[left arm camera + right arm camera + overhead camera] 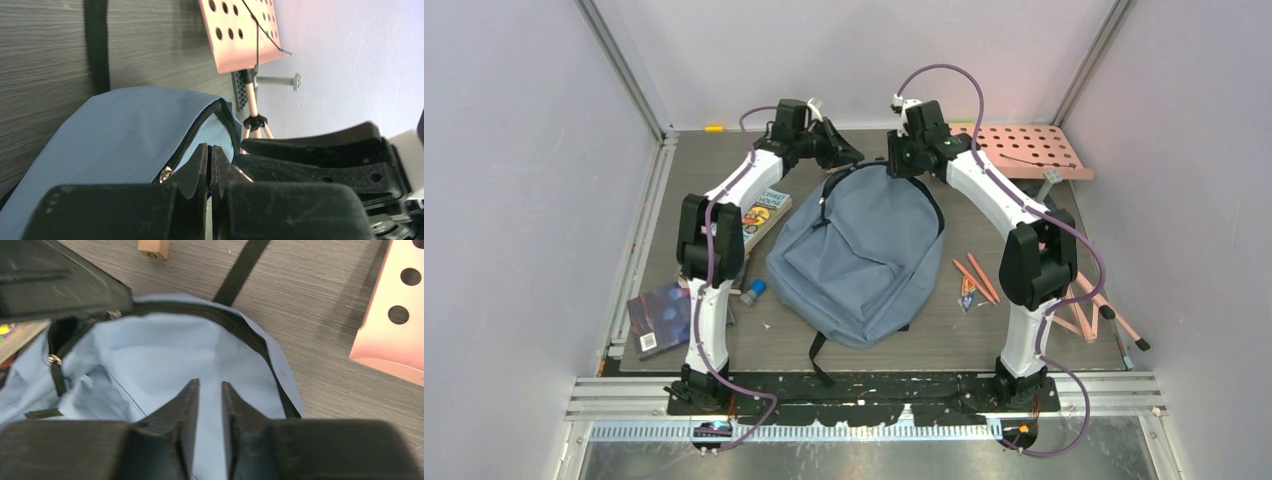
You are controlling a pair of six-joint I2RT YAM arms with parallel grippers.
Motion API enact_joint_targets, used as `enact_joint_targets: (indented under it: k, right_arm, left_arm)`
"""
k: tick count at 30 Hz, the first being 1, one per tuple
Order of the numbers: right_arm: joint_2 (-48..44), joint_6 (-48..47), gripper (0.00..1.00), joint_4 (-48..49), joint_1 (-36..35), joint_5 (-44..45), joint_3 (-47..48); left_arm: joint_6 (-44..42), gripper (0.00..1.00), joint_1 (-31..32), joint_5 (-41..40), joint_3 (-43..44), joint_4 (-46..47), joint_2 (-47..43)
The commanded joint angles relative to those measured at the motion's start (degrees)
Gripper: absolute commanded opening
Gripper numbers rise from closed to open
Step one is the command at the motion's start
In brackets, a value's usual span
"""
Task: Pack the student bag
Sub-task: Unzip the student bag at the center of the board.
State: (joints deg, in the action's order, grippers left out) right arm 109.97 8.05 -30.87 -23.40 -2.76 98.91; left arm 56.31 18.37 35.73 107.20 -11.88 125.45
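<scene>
The bag [859, 255] lies flat on the table [924, 345] between the two arms, its top end pointing away from them and its main zip open only for a short stretch at the top left. That, as I judge it, is all that is done. I can see nothing in the bag, though much of its inside is hidden.

The left gripper [210, 147] is at the bag's zip edge with its fingers pressed together. Whether there is fabric pinched between them I can't tell. The right gripper [209, 385] hangs over the top of the bag's closed front, fingers a narrow gap apart with only outer fabric showing through and nothing in them.

The packing itself looks to be all ahead. Counting what lies outside the bag:
- **Books:** two, a colourful book [764, 215] touching the bag's left side and a dark book [659, 318] further left.
- **Tube:** one small blue-capped tube [755, 289] near the bag's left edge.
- **Pencils:** a few orange pencils [977, 278] just right of the bag, too bunched to count.
- **Block:** one wooden block [155, 247] beyond the bag's top.
- **Pegboard:** one pink pegboard [1029, 148] beyond the bag, to the right.
</scene>
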Motion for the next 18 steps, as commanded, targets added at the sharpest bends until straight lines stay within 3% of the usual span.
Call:
enact_joint_targets:
  k: [1, 6, 12, 18]
  right_arm:
    - [-0.17, 1.79, 0.36, 2.47, -0.01, -2.76, 4.55]
    - [1.12, 4.12, 0.52, 4.59, 1.38, -10.20, 6.15]
    - [3.16, 8.51, 0.53, 10.64, 2.89, -22.40, 6.98]
    - [2.76, 9.01, 0.53, 14.66, 3.18, -26.47, 4.78]
  left_arm:
    - [-3.97, 0.00, 1.40, 3.86, 3.56, 2.13, -2.30]
    - [-5.42, 0.00, 0.99, 3.54, -0.18, 2.55, -5.73]
    - [-2.72, 0.00, 0.79, 3.61, 1.14, 3.26, -6.84]
    - [1.55, 0.00, 0.59, 0.89, 0.47, 5.03, -8.78]
